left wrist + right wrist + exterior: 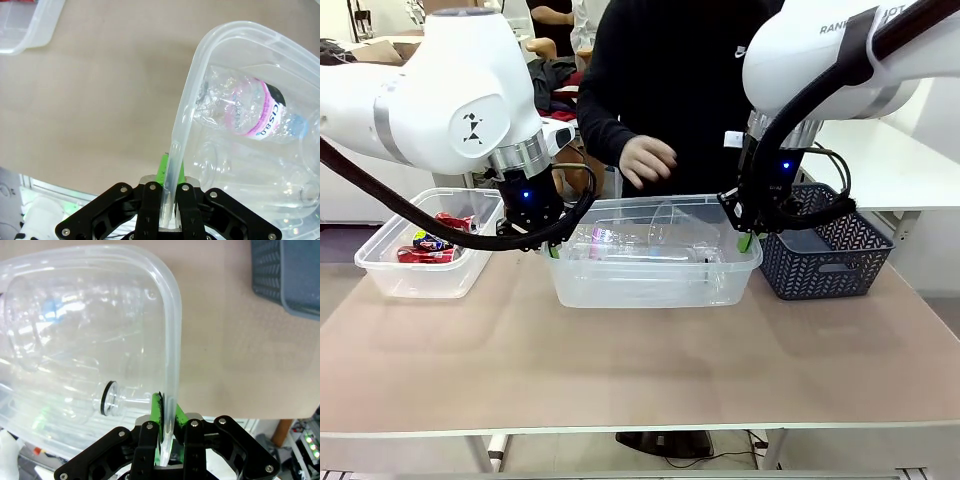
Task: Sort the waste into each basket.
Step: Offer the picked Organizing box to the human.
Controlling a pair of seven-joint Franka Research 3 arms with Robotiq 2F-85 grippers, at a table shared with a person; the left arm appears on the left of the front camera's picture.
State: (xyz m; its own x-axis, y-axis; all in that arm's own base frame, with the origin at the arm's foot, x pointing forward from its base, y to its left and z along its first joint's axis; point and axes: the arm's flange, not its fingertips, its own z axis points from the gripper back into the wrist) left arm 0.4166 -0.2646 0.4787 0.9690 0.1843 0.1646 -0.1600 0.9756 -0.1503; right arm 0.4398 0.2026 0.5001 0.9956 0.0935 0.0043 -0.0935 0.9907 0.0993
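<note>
Clear plastic makes up two tubs on the bench (pixel 640 370): a large tub (pixel 650 285) at centre and a small tub (pixel 420 270) at the left. One dark lattice basket (pixel 825 255) stands at the right, beside the large tub.

The large tub holds clear bottles (pixel 620 240); several overlap, and an exact count cannot be made. One bottle carries a pink-and-white label (pixel 260 122) with the characters "CIS80" partly legible. One bottle neck with a dark ring (pixel 111 400) faces the right wrist camera. The small tub holds red cans (pixel 445 235); the count cannot be told.

The left end effector (pixel 548 245) is pressed together on the left rim of the large tub, with the wall pinched between its green pads (pixel 162 167). The right end effector (pixel 748 238) is pressed together on the right rim in the same manner, one pad (pixel 157 425) on each side of the wall.

One hand (pixel 645 160) of a person hangs above the far rim of the large tub.
</note>
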